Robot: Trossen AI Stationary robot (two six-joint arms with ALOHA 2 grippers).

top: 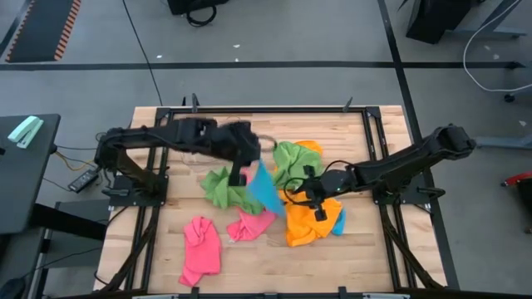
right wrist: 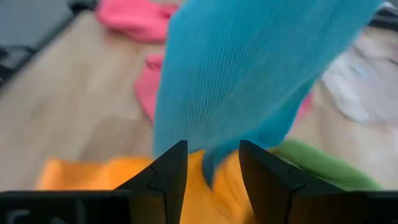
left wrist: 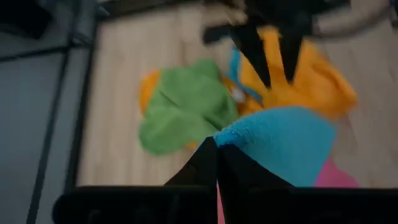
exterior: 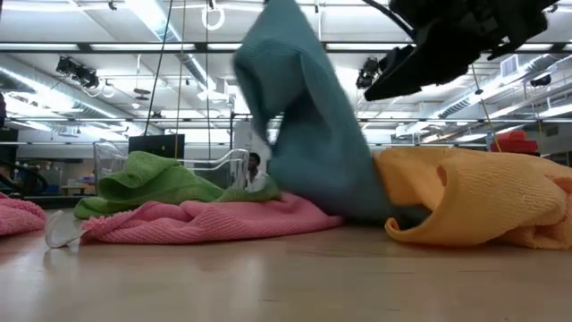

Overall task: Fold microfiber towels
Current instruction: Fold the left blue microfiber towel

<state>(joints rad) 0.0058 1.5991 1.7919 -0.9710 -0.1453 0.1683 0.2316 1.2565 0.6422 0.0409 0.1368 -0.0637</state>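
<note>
A sky-blue microfiber towel (top: 266, 189) hangs from my left gripper (left wrist: 216, 148), which is shut on it above the middle of the table. Under and around it lie two green towels (top: 219, 188) (top: 290, 158), an orange towel (top: 309, 223), a second orange one (top: 312, 149) and two pink towels (top: 202, 249) (top: 250, 224). My right gripper (right wrist: 212, 167) hovers open over the orange towel, right of the blue one. The blue towel's lower part hangs in front of and between its fingers; I cannot tell whether they touch it. My left gripper pinches the blue towel's top edge (left wrist: 239, 134) between its two shut fingers, which slant down from the table's left side. The towel hangs below them, drawn up into a peak. Its lower end (exterior: 357, 207) rests on the table between a pink and an orange towel.
A clear plastic tub (exterior: 114, 157) stands behind the towels toward the far edge. A dark metal frame (top: 370, 124) runs along the table's sides. Bare wood (top: 349, 266) lies near the front edge.
</note>
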